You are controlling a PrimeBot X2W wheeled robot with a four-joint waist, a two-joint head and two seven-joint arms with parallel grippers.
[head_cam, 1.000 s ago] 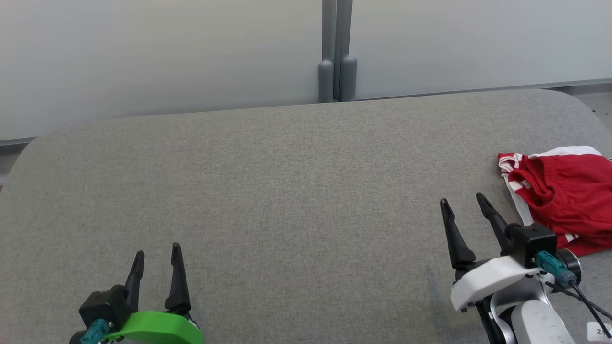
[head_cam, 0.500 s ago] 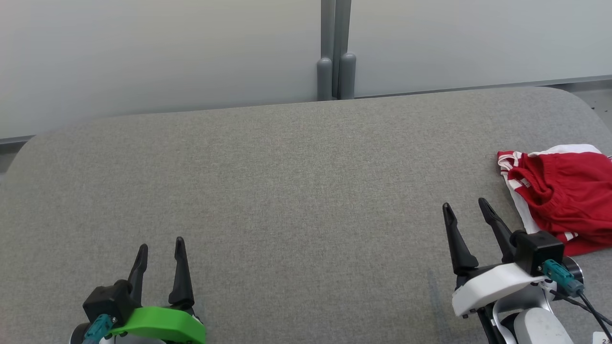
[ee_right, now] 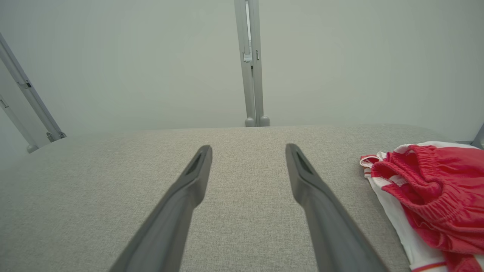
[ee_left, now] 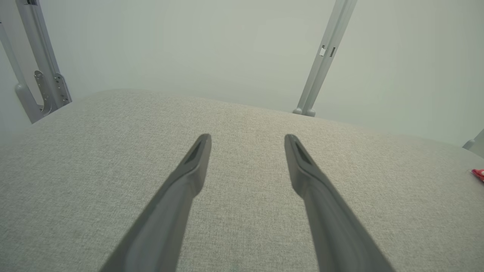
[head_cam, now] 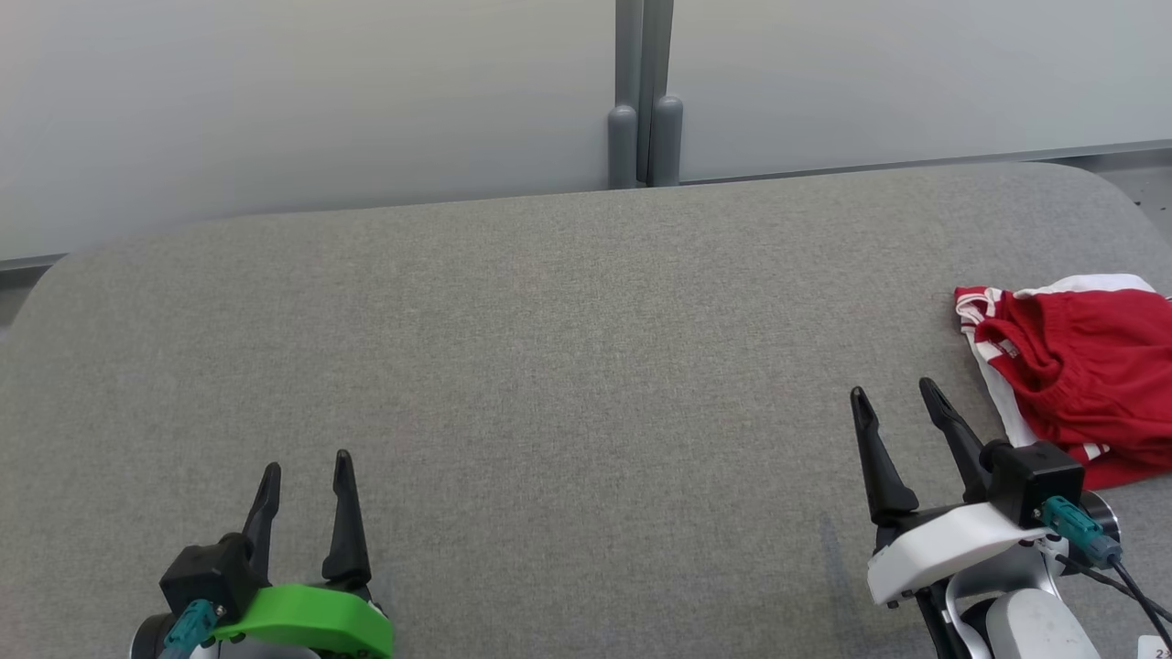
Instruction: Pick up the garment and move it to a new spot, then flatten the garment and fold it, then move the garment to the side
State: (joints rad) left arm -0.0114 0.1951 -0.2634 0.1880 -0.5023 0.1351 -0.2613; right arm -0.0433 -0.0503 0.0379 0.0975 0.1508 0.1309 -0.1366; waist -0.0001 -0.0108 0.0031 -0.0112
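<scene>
Grey woven tabletop (head_cam: 549, 366) (rounded corners); crumpled red garment (head_cam: 1090, 366).

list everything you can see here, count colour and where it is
garment: one, red with white trim, crumpled at the table's right end, partly out of the head view
table: one, grey fabric top with rounded corners, spanning the head view
wall panels: two, pale grey, behind the table's far edge
post: one paired upright, grey, between the panels at the middle of the far edge
left gripper: one, dark fingers on a green mount, open, over the table at lower left, holding nothing
right gripper: one, dark fingers on a white mount, open, at lower right just left of the garment, holding nothing
</scene>
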